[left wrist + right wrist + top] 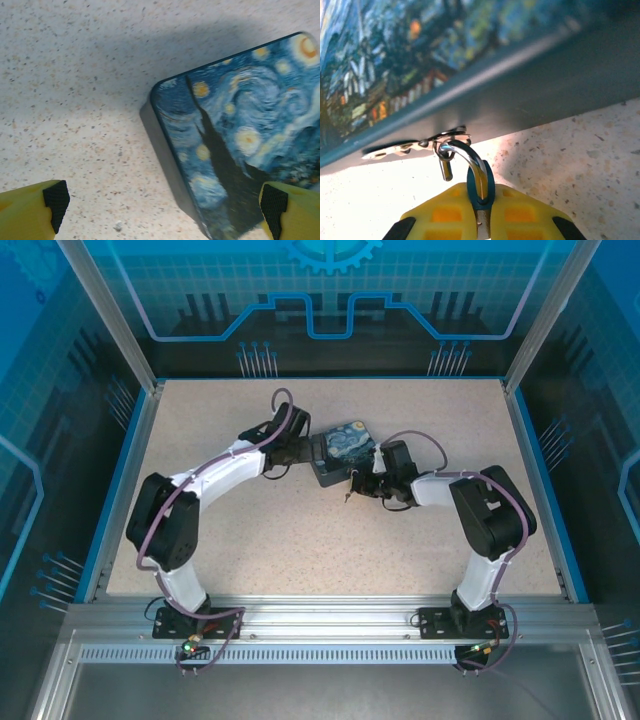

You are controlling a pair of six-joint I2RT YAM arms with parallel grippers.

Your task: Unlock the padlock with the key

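From above, the Starry Night box (348,440) lies on the speckled table (300,540) a little above the middle of the frame. The left gripper (303,450) reaches in from the left and sits at the box's left end. The right gripper (358,480) comes in from the right and sits at the box's lower edge. The padlock is just a tiny detail at the right gripper's fingertips in this view.

In the left wrist view, the box (240,135) fills the right half of the frame, with its rounded corner pointing toward the centre and bare table (75,100) to the left. The left gripper (165,205) stands wide. One yellow finger with a black pad (56,199) is in the lower left corner and the other is in the lower right, over the box's lid. The fingers touch nothing.

In the right wrist view, the box's dark teal side wall (530,85) crosses the frame on a slant. A small metal hasp (415,145) juts from its lower edge, left of centre. The padlock (489,182), with its blue-green body, hangs just below the hasp, pinched between the yellow fingers of the right gripper (480,195) at the bottom centre. Its silver shackle (467,155) hooks through the hasp. The shackle's short leg ends free, outside the body.
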